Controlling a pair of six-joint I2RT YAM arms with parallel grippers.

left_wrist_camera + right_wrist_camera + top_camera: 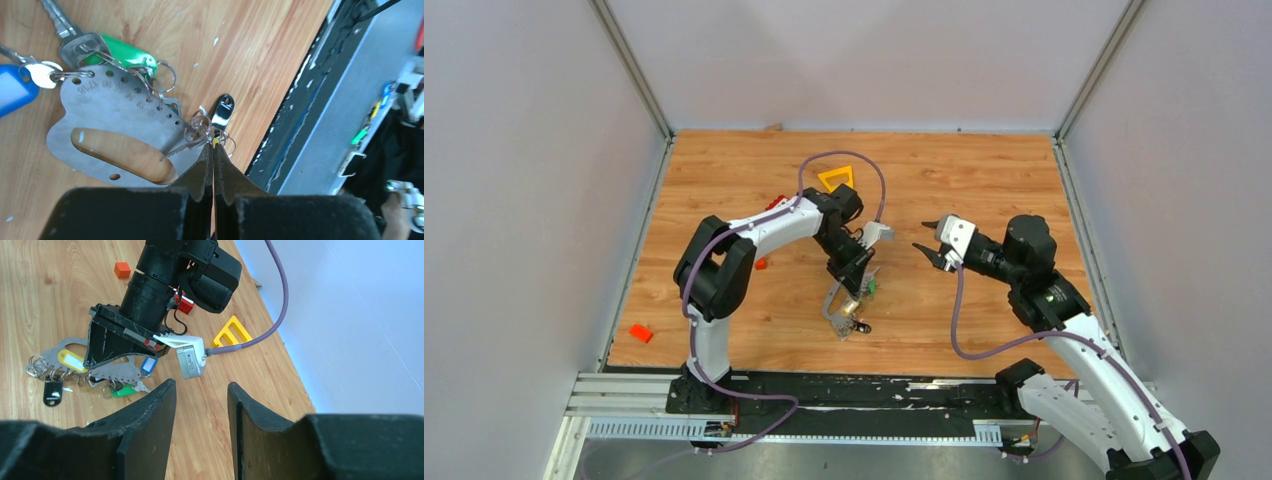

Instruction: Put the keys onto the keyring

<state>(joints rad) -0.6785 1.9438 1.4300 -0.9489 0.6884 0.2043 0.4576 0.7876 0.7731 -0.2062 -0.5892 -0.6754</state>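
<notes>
The keyring (115, 110) is a flat grey metal loop lying on the wood, also seen in the top view (837, 308). Keys hang from small rings along its edge: a green tag (125, 52), a blue tag (12, 87) and a black tag (222, 110). My left gripper (213, 146) is shut at the keyring's near corner, with a sliver of yellow tag pinched between its tips. The right wrist view shows that yellow tag (70, 361) lying against the keyring (120, 371). My right gripper (200, 386) hovers open and empty to the right of the cluster (932, 242).
A yellow triangular frame (836, 178) lies behind the left arm. A small orange block (761, 264) and a red brick (640, 332) sit to the left. Another red brick (185, 305) lies under the left wrist. The table's black front rail (320, 100) runs close to the keyring.
</notes>
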